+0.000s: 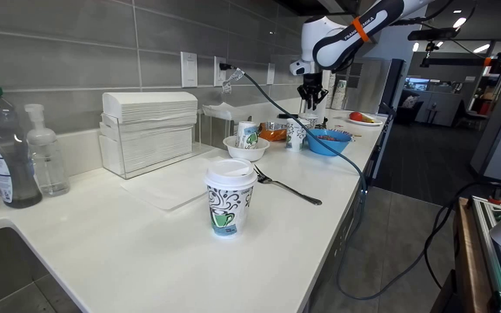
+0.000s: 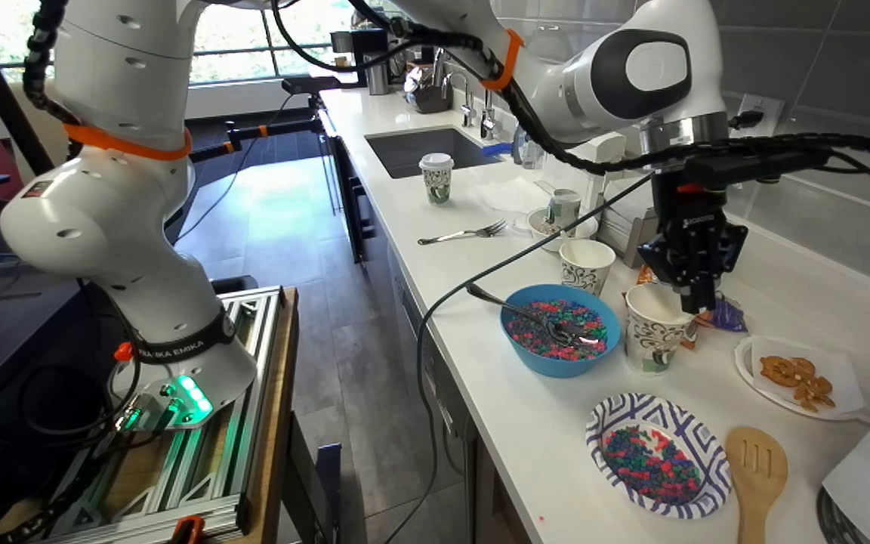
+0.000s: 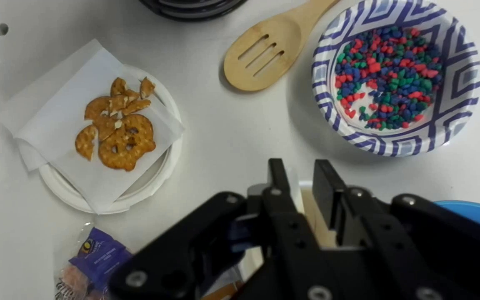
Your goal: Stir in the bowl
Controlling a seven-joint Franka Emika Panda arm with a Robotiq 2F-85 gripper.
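The bright-blue bowl (image 2: 556, 368) stands on the counter, holding small coloured pebbles. A dark metal spoon (image 2: 489, 297) rests in it, its handle leaning over the rim. The bowl also shows in an exterior view (image 1: 326, 148) and partly at the wrist view's right edge (image 3: 479, 213). My gripper (image 2: 695, 302) points down over a printed paper cup (image 2: 654, 347) beside the bowl; it also shows in an exterior view (image 1: 312, 103). In the wrist view the fingers (image 3: 299, 171) stand apart. A pale strip, seemingly the cup's wall, shows between them; contact cannot be told.
A patterned paper bowl (image 2: 718, 483) of pebbles, a slotted wooden spatula (image 2: 757, 461) and a plate of pretzel pieces (image 2: 763, 400) lie nearby. Another paper cup (image 2: 586, 264) stands behind the bowl. A cable (image 1: 276, 104) crosses the scene. A fork (image 1: 289, 187) and lidded cup (image 1: 231, 204) stand farther off.
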